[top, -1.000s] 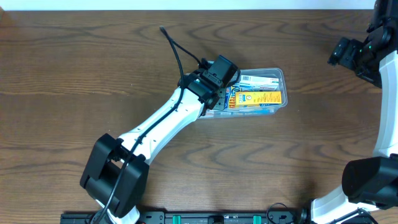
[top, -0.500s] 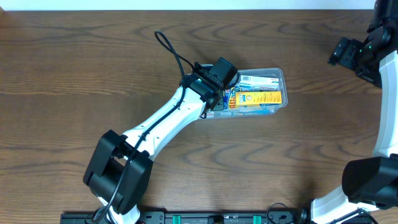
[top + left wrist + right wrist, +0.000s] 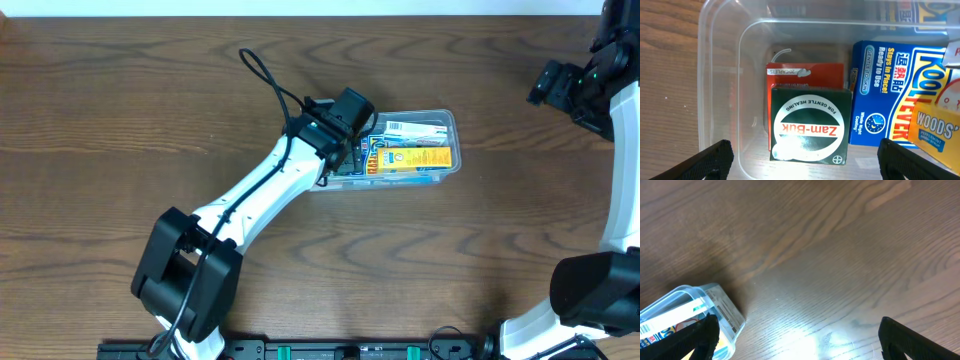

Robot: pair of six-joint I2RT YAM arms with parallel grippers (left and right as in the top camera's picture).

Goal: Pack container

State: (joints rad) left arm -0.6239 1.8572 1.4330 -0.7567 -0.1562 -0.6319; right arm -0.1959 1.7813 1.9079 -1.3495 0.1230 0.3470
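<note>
The clear plastic container point(image 3: 445, 122) lies in the middle of the table, with boxes inside. In the left wrist view its rim point(image 3: 715, 75) frames a dark green Zam-Buk box point(image 3: 810, 124) lying on a red box point(image 3: 807, 72), a blue Koolfever box point(image 3: 895, 100) and a yellow Woods' box point(image 3: 937, 130). My left gripper point(image 3: 802, 162) is open and empty, hovering over the container's left end point(image 3: 345, 140). My right gripper point(image 3: 800, 340) is open and empty at the far right point(image 3: 565, 85), high above the wood. The container's corner shows in the right wrist view point(image 3: 715, 305).
The brown wooden table point(image 3: 120, 120) surrounds the container. A black cable point(image 3: 265, 75) loops off the left arm. The right arm's base point(image 3: 600, 285) stands at the right edge.
My left gripper has drawn back a little to the left over the container's end, and its cable loop has shifted left. The right arm has not moved.
</note>
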